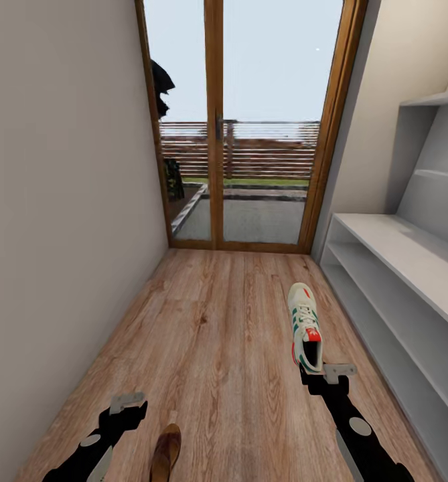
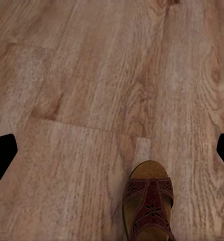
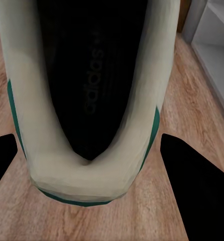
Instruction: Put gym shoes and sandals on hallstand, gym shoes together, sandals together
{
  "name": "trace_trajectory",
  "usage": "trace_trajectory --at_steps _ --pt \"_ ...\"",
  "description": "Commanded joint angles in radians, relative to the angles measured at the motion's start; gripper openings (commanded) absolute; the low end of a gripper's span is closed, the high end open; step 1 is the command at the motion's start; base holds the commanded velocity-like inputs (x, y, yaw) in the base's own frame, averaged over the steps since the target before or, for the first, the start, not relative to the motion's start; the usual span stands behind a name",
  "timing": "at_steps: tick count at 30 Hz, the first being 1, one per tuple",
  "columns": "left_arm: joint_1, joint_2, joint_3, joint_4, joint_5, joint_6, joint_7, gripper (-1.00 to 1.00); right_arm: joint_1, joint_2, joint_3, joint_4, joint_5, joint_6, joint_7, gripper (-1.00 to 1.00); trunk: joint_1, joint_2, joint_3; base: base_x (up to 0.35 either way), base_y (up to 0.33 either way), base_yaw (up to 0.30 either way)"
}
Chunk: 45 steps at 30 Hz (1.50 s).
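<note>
One gym shoe (image 1: pixel 305 327), white with green stripes and a red tongue tag, is held up off the corridor floor (image 1: pixel 210 321) in my right gripper with its toe toward the door. My right gripper (image 1: pixel 327 376) is at its heel. In the right wrist view the gym shoe's heel (image 3: pixel 87 100) sits between the fingers of the closed right gripper (image 3: pixel 89 145). A brown sandal (image 1: pixel 165 452) lies on the floor near me. My left gripper (image 1: pixel 126 410) hovers open just left of it, and the sandal (image 2: pixel 148 203) shows below the left gripper (image 2: pixel 112 145). The pale grey hallstand (image 1: pixel 398 241) stands along the right wall.
A wood-framed glass door (image 1: pixel 250 127) closes the far end of the corridor. A plain wall (image 1: pixel 63 201) runs along the left. The hallstand's corner (image 3: pixel 212 30) lies close beyond the gym shoe. Bare planks stretch between the shoe and the left wall.
</note>
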Motion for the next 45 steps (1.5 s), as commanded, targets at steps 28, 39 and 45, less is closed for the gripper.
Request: trace_trajectory --at_steps 28,39,45 --pt "0.014 -0.002 0.0 0.001 0.008 0.004 -0.017 1.0 0.0 0.0 -0.005 -0.003 0.005 -0.001 0.0 -1.0 0.03 -0.056 -0.026 0.0 0.0 0.0" --pt "0.013 -0.004 0.0 0.002 0.009 0.004 -0.016 1.0 -0.001 0.0 -0.006 -0.003 0.005 0.0 0.0 -1.0 0.03 -0.056 -0.026 -0.056 0.0 0.0" --pt "0.013 -0.005 0.0 0.001 0.008 0.003 -0.016 1.0 -0.001 0.0 -0.008 -0.002 0.005 0.002 -0.002 -1.0 0.03 -0.056 -0.026 -0.255 0.0 0.0"
